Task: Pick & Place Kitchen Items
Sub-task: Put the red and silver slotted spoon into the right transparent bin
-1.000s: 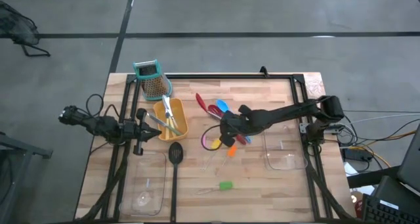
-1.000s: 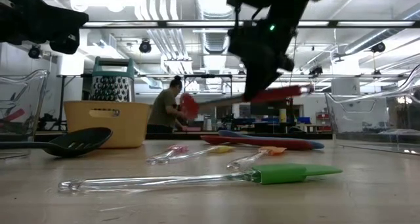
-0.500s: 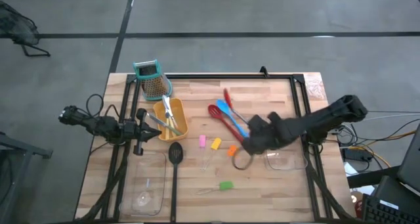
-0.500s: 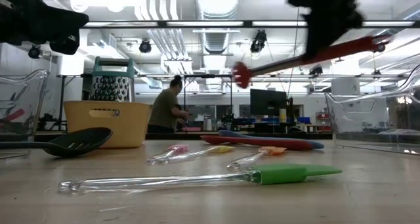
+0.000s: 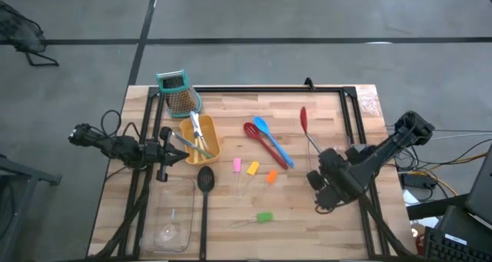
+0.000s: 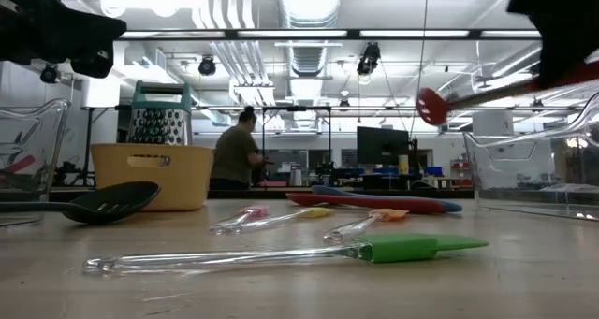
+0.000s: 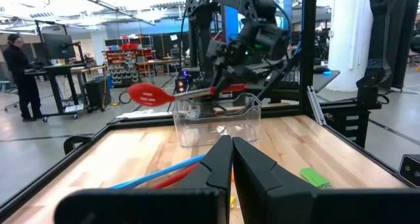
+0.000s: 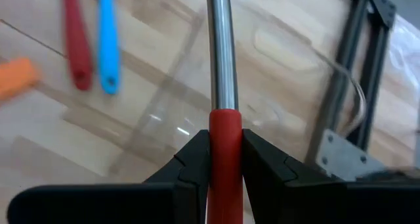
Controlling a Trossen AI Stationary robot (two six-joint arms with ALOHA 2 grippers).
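right fingers (image 8: 223,159) pinch red-handled spoon (image 5: 304,124) | above clear tray (image 7: 216,122) | left fingers (image 7: 231,159) pressed together

Three long spoons (image 5: 270,144), one black slotted spoon (image 5: 205,187), four clear-handled tools (image 5: 254,170), two trays (image 5: 198,139), perhaps three.

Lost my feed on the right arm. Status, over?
Right gripper shut on red spoon, held in the air above clear tray. Left gripper shut, idle by yellow tray. Nothing blocking the tray.
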